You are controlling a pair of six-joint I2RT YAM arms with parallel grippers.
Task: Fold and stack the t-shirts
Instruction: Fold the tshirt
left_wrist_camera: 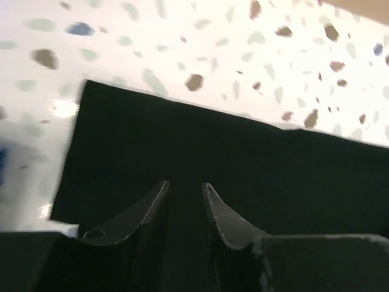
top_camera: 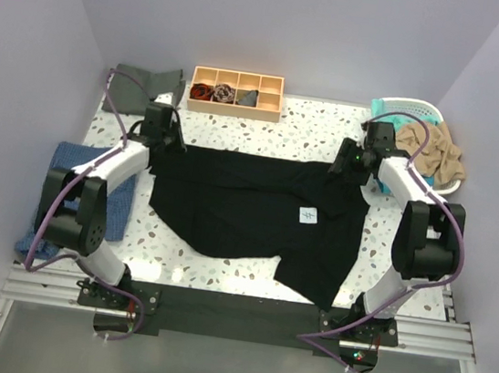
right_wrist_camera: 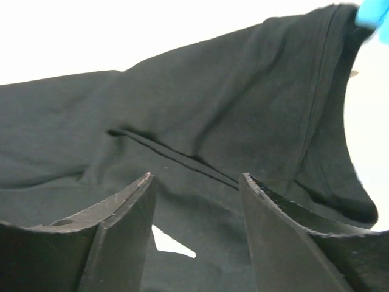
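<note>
the black t-shirt (top_camera: 246, 209) lies spread on the speckled table (top_camera: 312, 130). the right gripper (right_wrist_camera: 196, 177) gapes wide over it — the left gripper (left_wrist_camera: 185, 185) is narrow, grip unclear.

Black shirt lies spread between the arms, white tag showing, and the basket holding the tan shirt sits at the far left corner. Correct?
Wrong side: the basket with the tan shirt sits at the far right corner, per the top external view; the rest holds.

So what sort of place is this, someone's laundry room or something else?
Most likely a robotics test cell, not a home. Plain walls box in a speckled table, two robot arms are bolted to a metal rail at its near edge, and a black t-shirt lies spread between them.
</note>
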